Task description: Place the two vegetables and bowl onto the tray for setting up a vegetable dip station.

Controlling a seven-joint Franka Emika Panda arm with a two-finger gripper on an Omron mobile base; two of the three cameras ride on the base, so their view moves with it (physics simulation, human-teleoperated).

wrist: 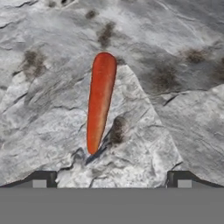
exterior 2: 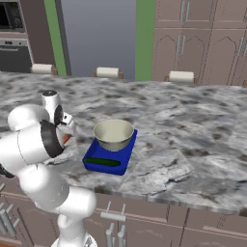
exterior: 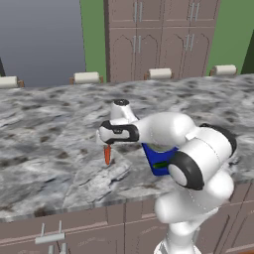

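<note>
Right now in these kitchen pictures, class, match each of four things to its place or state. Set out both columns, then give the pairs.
Things:
1. carrot
2. bowl
3. green vegetable
4. gripper

Places or states:
A. lying flat on the blue tray, in front of the bowl
B. open, above the carrot
C. lying on the bare marble counter
D. standing upright on the tray's far half

Pairs: 1-C, 2-D, 3-A, 4-B
</note>
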